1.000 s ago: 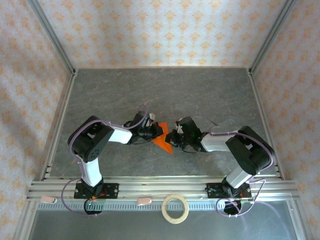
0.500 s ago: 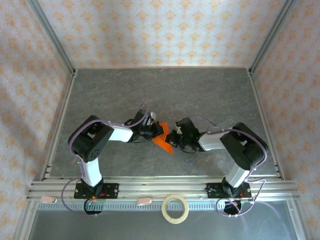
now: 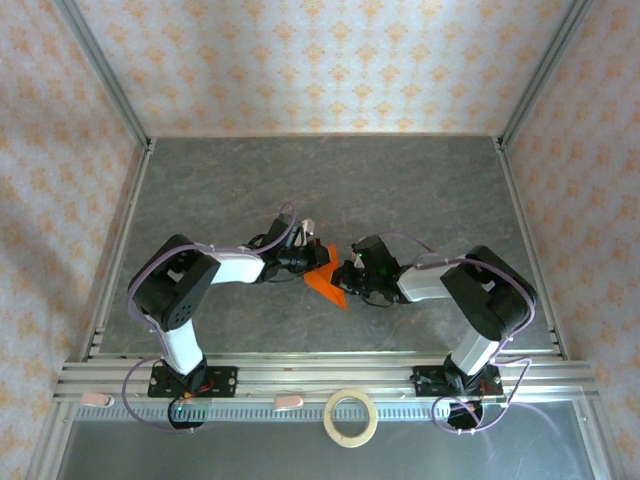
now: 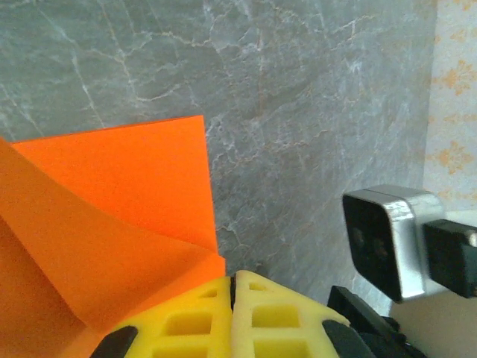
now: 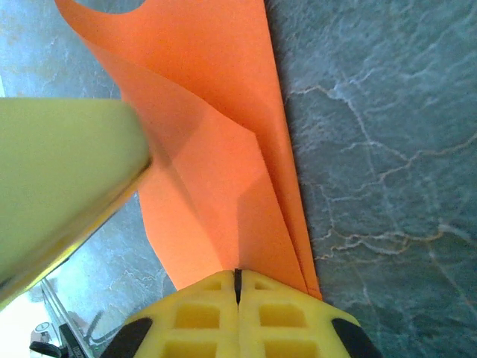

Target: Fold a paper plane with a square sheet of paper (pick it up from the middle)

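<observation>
I'm seeing the left arm (image 3: pixel 180 290) and right arm (image 3: pixel 490 295) showing black joints, white links and lilac cables (image 3: pixel 283 222) looping alongside; the fingers (image 4: pixel 261 321) are showing yellow with square hollows.

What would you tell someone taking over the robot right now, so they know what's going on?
Left gripper: fingers shut, pinching a corner of the paper.
Right gripper: fingers shut, pinching the paper's narrow end.
Paper: orange, at mid-table between both arms.
Done: some folds are in; creases and layered flaps show.
Left: one flap curls loose, so it looks unfinished. Press it flat and finish the plane.
</observation>
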You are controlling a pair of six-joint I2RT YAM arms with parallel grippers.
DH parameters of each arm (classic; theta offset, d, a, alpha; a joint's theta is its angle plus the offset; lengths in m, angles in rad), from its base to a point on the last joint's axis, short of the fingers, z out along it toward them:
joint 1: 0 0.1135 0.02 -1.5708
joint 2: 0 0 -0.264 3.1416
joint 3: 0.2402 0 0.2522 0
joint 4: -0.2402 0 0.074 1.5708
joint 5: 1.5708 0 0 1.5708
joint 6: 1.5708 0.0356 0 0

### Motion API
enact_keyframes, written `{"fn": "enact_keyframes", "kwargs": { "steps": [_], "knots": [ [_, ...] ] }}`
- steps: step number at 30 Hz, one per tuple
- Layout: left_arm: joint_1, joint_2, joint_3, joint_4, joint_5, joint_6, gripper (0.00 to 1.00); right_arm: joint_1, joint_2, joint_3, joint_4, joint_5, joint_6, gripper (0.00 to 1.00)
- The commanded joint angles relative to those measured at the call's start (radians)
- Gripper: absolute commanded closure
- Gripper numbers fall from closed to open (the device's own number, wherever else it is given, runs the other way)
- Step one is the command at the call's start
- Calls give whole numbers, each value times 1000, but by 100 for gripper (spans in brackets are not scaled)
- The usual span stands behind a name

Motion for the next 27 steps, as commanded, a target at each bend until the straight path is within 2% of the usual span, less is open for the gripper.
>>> {"fn": "enact_keyframes", "kwargs": {
  "steps": [1,10,14,20,27],
  "knots": [
    [5,59,0,-8,-2,21,100,0,36,-46,-159,99,-36,100],
    [125,116,33,-41,-8,95,100,0,32,-79,-147,99,-40,100],
    [178,154,86,-115,-33,127,100,0,31,-82,-144,95,-41,100],
    [200,176,163,-259,-126,172,100,0,27,-70,-155,87,-48,100],
    [222,186,196,-283,-142,179,100,0,21,-63,-156,75,-56,100]
  ]
}}
